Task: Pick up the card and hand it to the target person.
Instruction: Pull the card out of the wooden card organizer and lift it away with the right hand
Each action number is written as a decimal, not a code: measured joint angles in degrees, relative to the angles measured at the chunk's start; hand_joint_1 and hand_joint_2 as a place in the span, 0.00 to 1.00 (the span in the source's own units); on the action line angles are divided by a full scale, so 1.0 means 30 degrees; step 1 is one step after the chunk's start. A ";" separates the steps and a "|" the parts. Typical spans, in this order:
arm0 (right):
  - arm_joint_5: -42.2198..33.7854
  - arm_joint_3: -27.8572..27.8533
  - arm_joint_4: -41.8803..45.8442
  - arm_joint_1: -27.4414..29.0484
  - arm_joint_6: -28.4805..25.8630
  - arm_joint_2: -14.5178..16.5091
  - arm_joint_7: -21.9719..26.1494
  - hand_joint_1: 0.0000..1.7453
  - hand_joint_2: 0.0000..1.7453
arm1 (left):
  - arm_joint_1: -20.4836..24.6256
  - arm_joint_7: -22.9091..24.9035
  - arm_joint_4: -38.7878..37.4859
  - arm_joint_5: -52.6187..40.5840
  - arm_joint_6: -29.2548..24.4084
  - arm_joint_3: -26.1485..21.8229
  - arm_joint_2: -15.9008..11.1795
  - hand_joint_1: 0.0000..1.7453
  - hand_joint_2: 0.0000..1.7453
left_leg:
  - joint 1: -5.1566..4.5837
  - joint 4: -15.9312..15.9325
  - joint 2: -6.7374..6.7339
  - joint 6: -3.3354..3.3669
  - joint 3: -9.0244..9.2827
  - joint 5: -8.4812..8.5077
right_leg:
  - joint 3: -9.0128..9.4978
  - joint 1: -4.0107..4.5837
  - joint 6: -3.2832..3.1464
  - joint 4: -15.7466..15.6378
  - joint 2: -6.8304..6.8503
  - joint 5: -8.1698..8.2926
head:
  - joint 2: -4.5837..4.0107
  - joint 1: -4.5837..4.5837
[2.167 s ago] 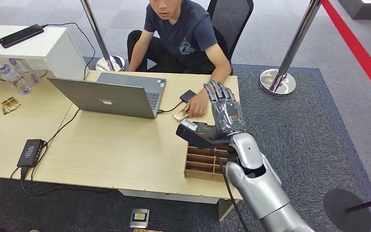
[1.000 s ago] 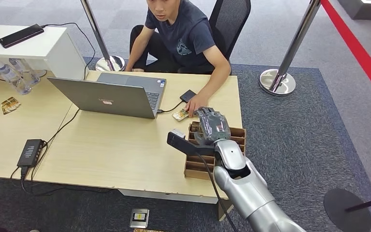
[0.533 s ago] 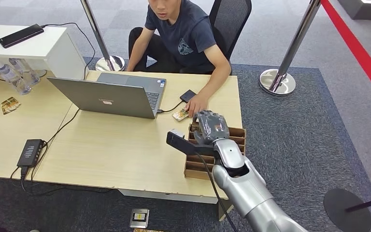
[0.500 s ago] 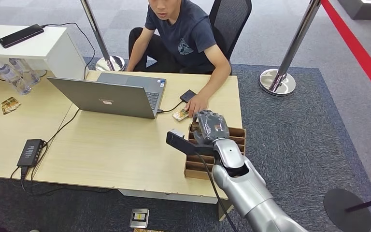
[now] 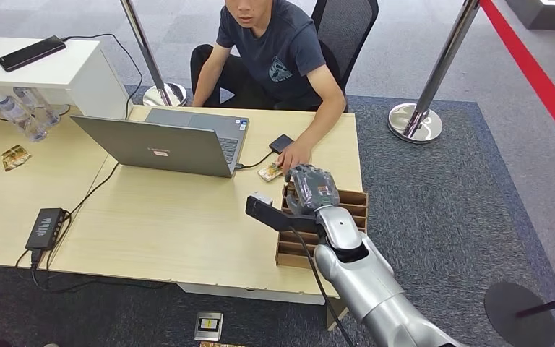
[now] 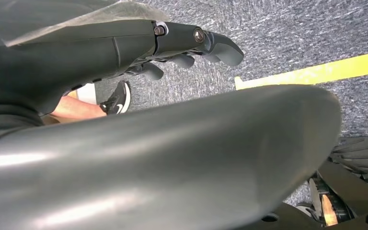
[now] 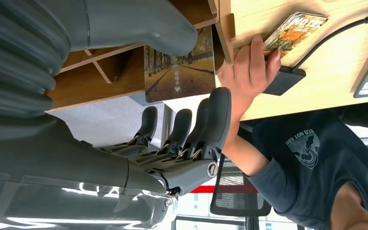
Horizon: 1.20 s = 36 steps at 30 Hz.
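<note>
Silver right arm (image 5: 365,285) gleams, smooth rounded shells with a dark ring seam near the wrist, and a thin black cable trails down its side. Behind the fingers sits a black camera block on the wrist. Right hand (image 5: 313,189) is dark grey, and its fingers (image 7: 191,127) are segmented, with bare silver screws at their base. Grey ribbed cover behind them; left hand (image 6: 172,45) shows the same dark shells and screws
</note>
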State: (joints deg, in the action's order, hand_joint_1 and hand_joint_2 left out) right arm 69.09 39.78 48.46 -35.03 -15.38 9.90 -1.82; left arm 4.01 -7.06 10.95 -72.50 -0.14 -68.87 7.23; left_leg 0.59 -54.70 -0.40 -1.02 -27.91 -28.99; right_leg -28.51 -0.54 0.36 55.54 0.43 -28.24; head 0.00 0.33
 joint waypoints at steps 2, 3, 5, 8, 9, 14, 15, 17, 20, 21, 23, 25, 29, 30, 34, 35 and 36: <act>-0.0031 -0.0042 -0.0033 -0.0004 -0.0155 0.0013 0.0029 0.46 1.00 | -0.0007 -0.0018 -0.0002 0.0002 -0.0007 0.0000 0.0000 0.00 0.00 | 0.0000 0.0000 0.0000 0.0000 0.0000 0.0000 | -0.0001 0.0000 0.0000 0.0000 0.0000 0.0000 | 0.0000 0.0002; -0.0047 -0.0078 -0.0029 -0.0009 -0.0230 0.0016 0.0038 0.45 1.00 | -0.0012 -0.0042 -0.0004 0.0002 -0.0011 0.0000 0.0000 0.00 0.00 | 0.0000 0.0000 0.0000 0.0000 0.0000 0.0000 | -0.0001 0.0000 0.0000 0.0000 0.0000 0.0000 | 0.0000 0.0002; -0.0057 -0.0175 0.0067 -0.0020 -0.0315 0.0011 0.0045 0.45 1.00 | -0.0026 -0.0086 -0.0007 0.0000 -0.0024 0.0000 0.0000 0.00 0.00 | 0.0000 0.0000 0.0000 0.0000 0.0001 0.0000 | -0.0002 0.0000 0.0000 0.0000 0.0000 0.0000 | 0.0000 0.0002; -0.0053 -0.0355 0.0439 -0.0032 -0.0317 -0.0047 0.0040 0.44 1.00 | -0.0041 -0.0100 -0.0007 -0.0011 -0.0035 0.0000 0.0000 0.00 0.00 | 0.0000 0.0000 0.0000 0.0000 0.0001 0.0000 | -0.0003 0.0000 0.0000 0.0000 0.0000 0.0000 | 0.0000 0.0004; -0.0051 -0.0421 0.0579 -0.0040 -0.0313 -0.0080 0.0038 0.43 1.00 | -0.0046 -0.0102 -0.0007 -0.0018 -0.0037 0.0000 0.0000 0.00 0.00 | 0.0000 0.0000 -0.0001 0.0000 0.0001 0.0000 | -0.0003 0.0000 0.0000 0.0000 0.0000 0.0000 | 0.0000 0.0004; -0.0058 -0.0621 0.1007 -0.0137 -0.0301 -0.0239 0.0035 0.40 1.00 | -0.0056 -0.0098 -0.0007 -0.0042 -0.0037 0.0000 0.0000 0.00 0.00 | 0.0000 0.0000 -0.0001 0.0000 0.0001 0.0000 | -0.0004 0.0000 0.0000 0.0000 0.0000 0.0000 | 0.0000 0.0004; -0.0073 -0.0640 0.1042 -0.0158 -0.0299 -0.0255 0.0040 0.39 1.00 | -0.0056 -0.0087 -0.0007 -0.0042 -0.0038 0.0000 0.0000 0.00 0.00 | 0.0000 0.0000 0.0000 0.0000 0.0001 0.0000 | -0.0004 0.0000 0.0000 0.0000 0.0000 0.0000 | 0.0000 0.0004; -0.0161 -0.0700 0.1075 -0.0189 -0.0299 -0.0268 0.0095 0.38 1.00 | -0.0053 -0.0031 -0.0007 -0.0042 -0.0036 0.0000 0.0000 0.00 0.00 | 0.0000 0.0000 0.0000 0.0000 0.0001 0.0000 | -0.0004 -0.0001 0.0000 0.0000 0.0000 0.0000 | 0.0000 0.0004; -0.0302 -0.0760 0.1042 -0.0230 -0.0302 -0.0279 0.0247 0.36 1.00 | -0.0049 0.0040 -0.0007 -0.0036 -0.0053 0.0000 0.0000 0.00 0.00 | 0.0000 0.0000 0.0000 0.0000 0.0000 0.0000 | -0.0005 0.0000 0.0000 0.0000 0.0000 0.0000 | 0.0000 0.0005; -0.0331 -0.0761 0.1004 -0.0242 -0.0304 -0.0281 0.0304 0.36 1.00 | -0.0046 0.0049 -0.0009 -0.0035 -0.0075 0.0000 0.0000 0.00 0.00 | 0.0000 0.0000 0.0000 0.0000 0.0000 0.0000 | -0.0005 0.0000 0.0000 0.0000 0.0000 0.0000 | 0.0000 0.0005; -0.0372 -0.0761 0.0858 -0.0259 -0.0310 -0.0275 0.0390 0.37 1.00 | -0.0042 0.0077 -0.0013 -0.0027 -0.0126 0.0000 0.0000 0.00 0.00 | 0.0000 0.0000 0.0000 0.0000 0.0000 0.0000 | -0.0004 0.0000 0.0000 0.0000 0.0000 0.0000 | 0.0000 0.0005; -0.0404 -0.0758 0.0618 -0.0275 -0.0355 -0.0260 0.0424 0.37 1.00 | -0.0041 0.0098 -0.0015 -0.0013 -0.0164 0.0000 0.0000 0.00 0.00 | 0.0000 0.0000 0.0000 0.0000 -0.0001 0.0000 | -0.0004 0.0000 -0.0001 0.0000 0.0000 0.0000 | 0.0000 0.0004; -0.0536 -0.0758 -0.0058 -0.0311 -0.0548 -0.0219 0.0468 0.38 1.00 | -0.0039 0.0109 -0.0020 -0.0009 -0.0208 -0.0014 0.0000 0.00 0.00 | 0.0000 0.0000 0.0000 0.0000 -0.0001 0.0000 | -0.0003 0.0000 0.0000 0.0000 0.0000 0.0000 | 0.0000 0.0002; -0.0567 -0.0758 -0.0206 -0.0312 -0.0605 -0.0213 0.0497 0.38 1.00 | -0.0039 0.0109 -0.0022 -0.0015 -0.0228 -0.0015 0.0000 0.00 0.00 | 0.0000 0.0000 0.0000 0.0000 0.0000 0.0000 | -0.0003 0.0000 0.0000 0.0000 0.0000 0.0000 | 0.0000 0.0004; -0.0608 -0.0776 -0.0718 -0.0314 -0.0818 -0.0200 0.0563 0.39 1.00 | -0.0037 0.0104 -0.0022 -0.0069 -0.0295 -0.0015 0.0000 0.00 0.00 | 0.0000 0.0000 0.0000 0.0000 0.0000 0.0000 | -0.0005 0.0000 0.0000 0.0000 0.0000 0.0000 | 0.0000 0.0004; -0.0607 -0.0796 -0.0800 -0.0314 -0.0851 -0.0202 0.0559 0.39 1.00 | -0.0037 0.0102 -0.0022 -0.0089 -0.0295 -0.0015 0.0000 0.00 0.00 | 0.0000 0.0000 0.0000 0.0000 0.0000 0.0000 | -0.0005 0.0000 0.0000 0.0000 0.0000 0.0000 | 0.0000 0.0004; -0.0603 -0.0823 -0.0873 -0.0313 -0.0876 -0.0202 0.0554 0.40 1.00 | -0.0036 0.0102 -0.0022 -0.0106 -0.0295 -0.0015 0.0000 0.00 0.00 | 0.0000 0.0000 0.0000 0.0000 0.0000 0.0000 | -0.0006 0.0000 0.0000 -0.0001 0.0000 0.0000 | 0.0000 0.0003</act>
State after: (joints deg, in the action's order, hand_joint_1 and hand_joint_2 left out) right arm 67.28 37.31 45.84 -35.97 -18.01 9.29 -0.16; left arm 3.90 -6.75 10.88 -72.82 -1.03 -68.91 7.23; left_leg 0.59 -54.70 -0.40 -1.02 -27.91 -28.99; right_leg -28.53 -0.54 0.36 55.54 0.42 -28.24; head 0.00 0.34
